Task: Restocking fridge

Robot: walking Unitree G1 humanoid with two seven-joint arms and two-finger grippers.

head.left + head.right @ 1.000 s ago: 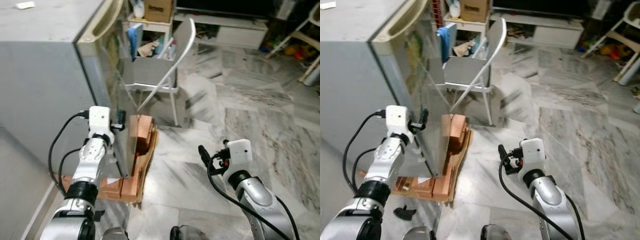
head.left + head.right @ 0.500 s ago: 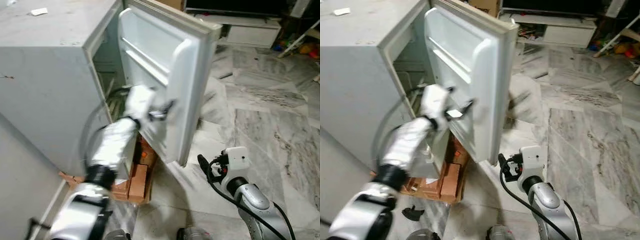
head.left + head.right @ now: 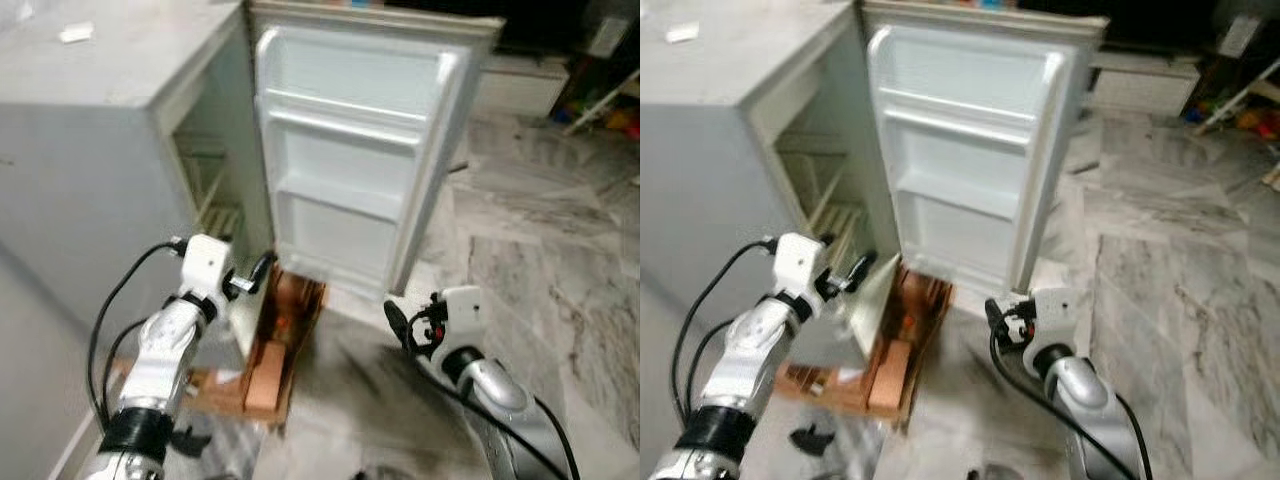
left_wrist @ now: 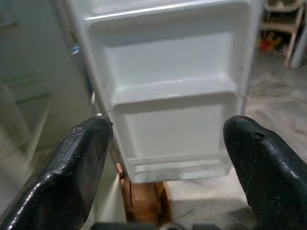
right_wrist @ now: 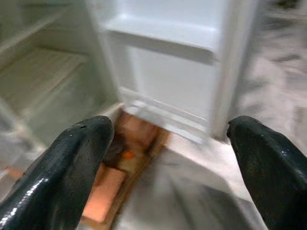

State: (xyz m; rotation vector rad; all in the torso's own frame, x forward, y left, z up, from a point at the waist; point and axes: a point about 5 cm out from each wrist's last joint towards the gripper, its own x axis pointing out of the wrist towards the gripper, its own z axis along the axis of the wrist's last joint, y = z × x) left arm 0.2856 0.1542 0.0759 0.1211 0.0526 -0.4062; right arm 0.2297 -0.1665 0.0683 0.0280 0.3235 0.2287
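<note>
The small grey fridge (image 3: 100, 150) stands at my left with its door (image 3: 350, 190) swung wide open. The door's white inner shelves (image 4: 172, 91) are bare. Inside the cabinet I see pale wire shelves (image 3: 215, 215) with nothing on them that I can make out. My left gripper (image 3: 258, 272) hovers low at the cabinet's front edge, open, with nothing between its fingers (image 4: 84, 158). My right gripper (image 3: 397, 322) is low, just below the door's free edge, open and holding nothing. Its fingers (image 5: 81, 158) frame the door bottom.
The fridge rests on orange-brown wooden blocks (image 3: 272, 350) that stick out under the door. Marble floor (image 3: 540, 250) spreads to the right. A small black object (image 3: 805, 437) lies on the floor by my left arm. A white cabinet (image 3: 520, 85) stands behind the door.
The fridge door has swung from half open to wide open. My left gripper has let go of the door and dropped back to the cabinet's front edge. The camera has shifted.
</note>
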